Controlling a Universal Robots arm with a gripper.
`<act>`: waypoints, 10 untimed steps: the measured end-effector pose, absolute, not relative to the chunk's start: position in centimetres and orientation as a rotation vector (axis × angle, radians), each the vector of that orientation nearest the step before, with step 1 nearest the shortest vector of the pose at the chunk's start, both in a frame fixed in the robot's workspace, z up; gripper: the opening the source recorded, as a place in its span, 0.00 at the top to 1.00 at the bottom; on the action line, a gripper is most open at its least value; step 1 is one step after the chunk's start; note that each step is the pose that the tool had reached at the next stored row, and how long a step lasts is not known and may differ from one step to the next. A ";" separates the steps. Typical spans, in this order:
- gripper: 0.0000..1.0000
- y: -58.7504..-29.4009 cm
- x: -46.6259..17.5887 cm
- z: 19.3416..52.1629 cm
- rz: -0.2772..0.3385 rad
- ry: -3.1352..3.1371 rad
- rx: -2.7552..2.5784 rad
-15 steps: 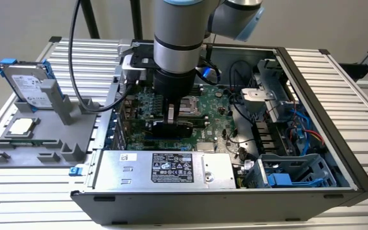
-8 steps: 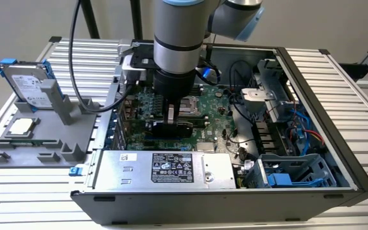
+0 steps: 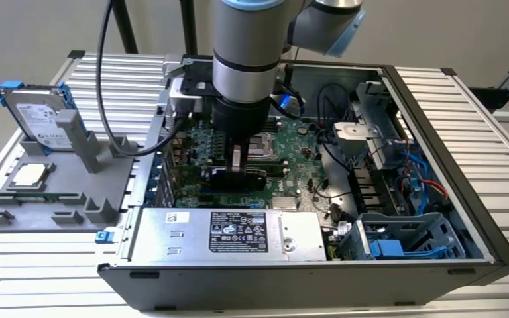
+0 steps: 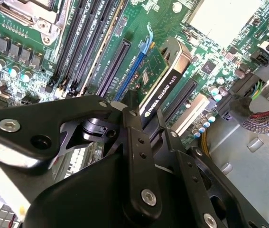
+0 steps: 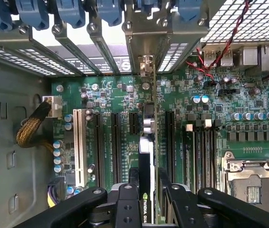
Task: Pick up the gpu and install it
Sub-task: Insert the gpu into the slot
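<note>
Tool (image 3: 239, 173) down inside the open PC case (image 3: 466, 199), clamped narrow on the gpu (image 3: 236, 177). In the exterior view the arm (image 3: 248, 59) comes straight down over the motherboard (image 3: 299, 159), and the gpu sits on edge between the fingers, low over the board's middle, near the CPU socket (image 3: 266, 147).

In the second wrist view the tool (image 4: 143, 121) grips the gpu (image 4: 165, 78) by its black shroud, card tilted up out of the fingers (image 4: 133, 142) and lined along the long expansion slots (image 4: 117, 66); a blue slot (image 4: 133, 71) runs just beside it. Cannot tell if the card edge is seated in a slot or just above it.

In the first wrist view the tool (image 5: 146, 199) holds the gpu (image 5: 146, 156) edge-on, running between two black slots (image 5: 116, 147) toward the rear bracket openings (image 5: 146, 64). White slot (image 5: 81, 147) off to one side, braided cable (image 5: 30, 133) beyond it, CPU socket (image 5: 253, 183) on the other side.

Outside the case, on the exterior view's left, a grey fixture (image 3: 51, 192) on the bench (image 3: 24, 265) holds a hard drive (image 3: 35, 116) upright with blue rails, plus a small flat chip (image 3: 30, 174). Power supply (image 3: 228, 232) at the near end of the case, blue drive cage (image 3: 405, 242) toward the exterior view's right.
</note>
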State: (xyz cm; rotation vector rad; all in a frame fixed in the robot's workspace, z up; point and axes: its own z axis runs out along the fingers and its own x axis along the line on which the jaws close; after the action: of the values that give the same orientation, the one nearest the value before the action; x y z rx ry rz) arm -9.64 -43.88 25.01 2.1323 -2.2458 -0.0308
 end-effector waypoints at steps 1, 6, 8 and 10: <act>1.00 -43.9 -9.6 24.9 -0.031 -2.246 2.132; 1.00 -43.9 -9.6 24.4 -0.030 -2.245 2.132; 1.00 -43.9 -9.7 24.4 -0.031 -2.246 2.132; 1.00 -43.9 -9.6 24.4 -0.031 -2.246 2.132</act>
State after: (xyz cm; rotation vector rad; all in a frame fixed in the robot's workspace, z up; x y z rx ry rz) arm -9.65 -43.87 24.36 2.1321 -2.2462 -0.0306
